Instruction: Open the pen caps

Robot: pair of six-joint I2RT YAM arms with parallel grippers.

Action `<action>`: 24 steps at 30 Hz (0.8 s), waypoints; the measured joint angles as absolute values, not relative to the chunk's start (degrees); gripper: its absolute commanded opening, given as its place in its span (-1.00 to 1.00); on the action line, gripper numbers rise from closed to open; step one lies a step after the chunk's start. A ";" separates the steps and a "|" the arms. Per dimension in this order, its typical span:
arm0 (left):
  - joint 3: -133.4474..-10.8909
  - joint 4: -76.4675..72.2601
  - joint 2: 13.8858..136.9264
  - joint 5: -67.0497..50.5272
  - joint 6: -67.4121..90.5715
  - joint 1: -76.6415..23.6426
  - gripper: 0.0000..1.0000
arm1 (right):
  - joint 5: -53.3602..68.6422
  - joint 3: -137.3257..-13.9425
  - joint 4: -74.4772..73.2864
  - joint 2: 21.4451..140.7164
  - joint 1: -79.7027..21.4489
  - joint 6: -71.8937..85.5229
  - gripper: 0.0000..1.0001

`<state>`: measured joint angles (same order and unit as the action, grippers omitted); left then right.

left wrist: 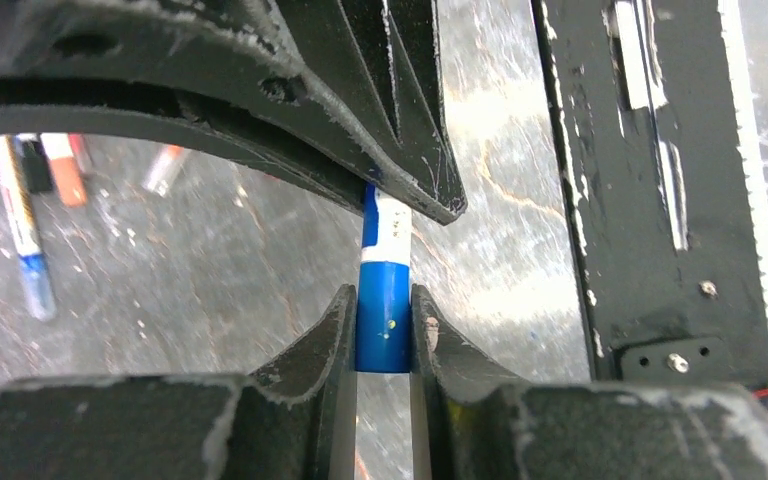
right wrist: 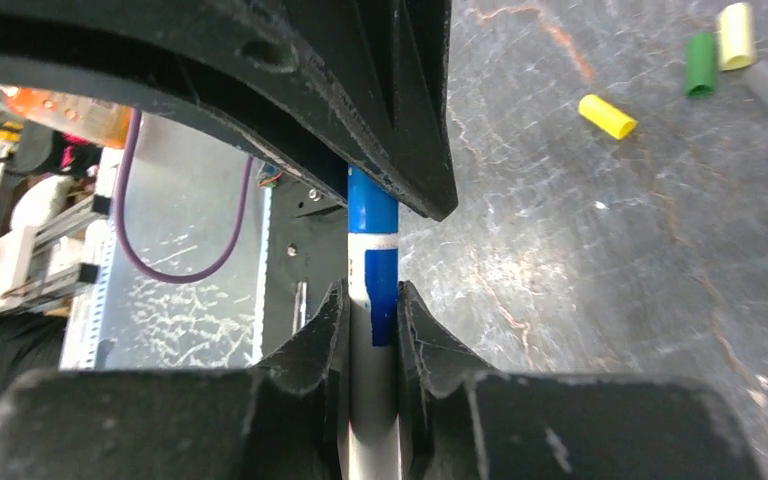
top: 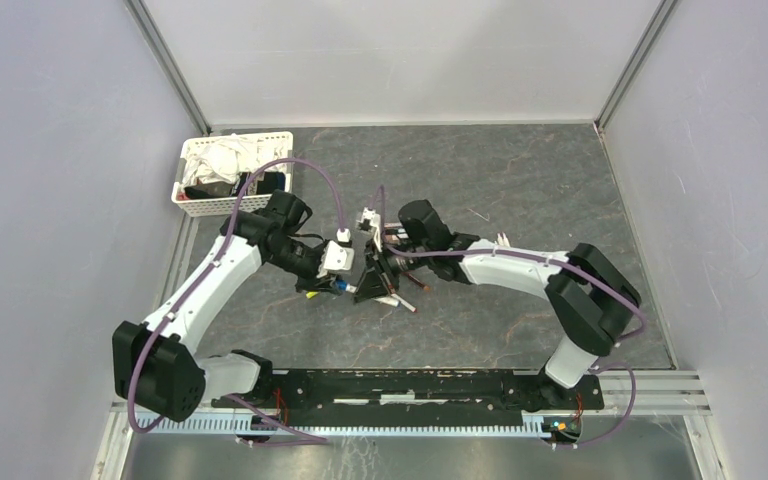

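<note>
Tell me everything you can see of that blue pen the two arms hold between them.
The blue pen is a thin marker: a white, plastic-looking barrel with small print and a blue band, and a glossy blue cap with tiny pale specks, not yet pulled off. The left gripper is shut on the cap and the right gripper on the barrel, so the pen spans the two, apparently held clear of the grey marbled table. Nothing else touches it.
</note>
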<state>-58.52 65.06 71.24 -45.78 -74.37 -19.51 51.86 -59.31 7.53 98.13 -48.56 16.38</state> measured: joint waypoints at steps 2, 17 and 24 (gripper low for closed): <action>-58.52 63.13 71.26 -47.18 -74.43 -19.66 -0.95 | 50.15 -56.42 8.97 95.39 -47.77 15.49 -1.00; -63.66 54.11 81.12 -35.31 -73.21 -5.54 -0.92 | 27.90 -44.25 -13.10 79.64 -33.23 7.27 -1.00; -53.71 38.17 84.40 -32.47 -60.71 -5.58 -0.92 | 1.87 -44.14 -12.03 79.42 -30.26 11.81 -1.00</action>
<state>-53.71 38.17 84.40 -32.47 -60.71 -5.58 1.87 -44.14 -12.03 79.42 -30.26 11.81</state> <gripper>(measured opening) 0.254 0.193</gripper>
